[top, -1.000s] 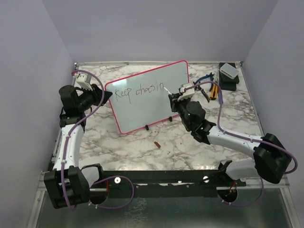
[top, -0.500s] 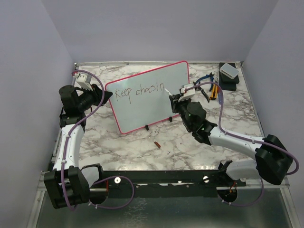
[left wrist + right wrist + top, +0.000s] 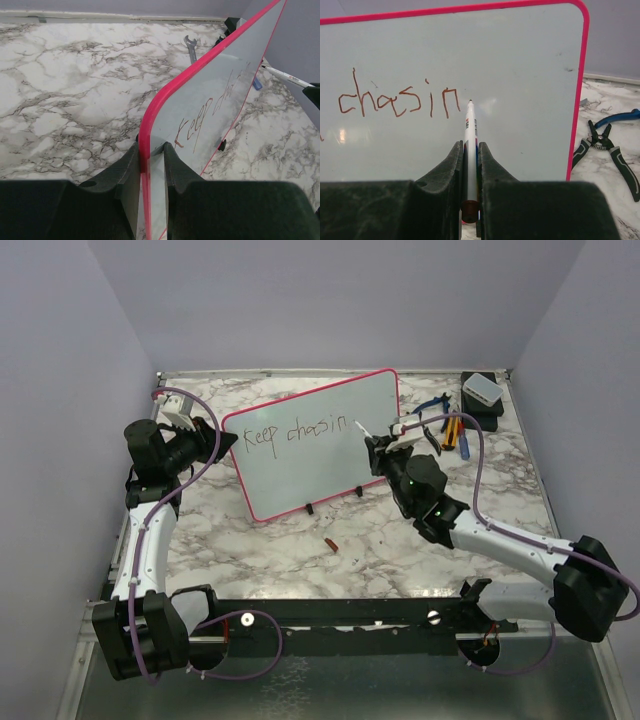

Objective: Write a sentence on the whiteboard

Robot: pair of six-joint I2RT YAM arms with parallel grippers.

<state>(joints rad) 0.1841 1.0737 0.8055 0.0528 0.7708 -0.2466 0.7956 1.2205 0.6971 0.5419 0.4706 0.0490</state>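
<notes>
The whiteboard (image 3: pixel 310 455), glossy white with a pink frame, stands tilted on small black feet mid-table. My left gripper (image 3: pixel 226 440) is shut on its left edge; in the left wrist view the pink frame (image 3: pixel 146 140) sits between the two fingers of that gripper (image 3: pixel 151 150). The sentence (image 3: pixel 295 432) reads "Keep chasin" in thin dark strokes, and "chasin" (image 3: pixel 400 100) shows in the right wrist view. My right gripper (image 3: pixel 470 147) is shut on a white marker (image 3: pixel 470 130). The marker's tip points at the board just right of the "n"; I cannot tell whether it touches.
Pliers and other hand tools (image 3: pixel 447 430) lie right of the board, with the pliers (image 3: pixel 605 145) close to its right edge. A black box with a white block on top (image 3: pixel 482 398) sits at the back right. A small red-brown cap (image 3: pixel 330 543) lies in front of the board.
My right gripper has shifted a little to the right with the marker, so the tip now sits past the end of the "n". The left gripper and board have not moved.
</notes>
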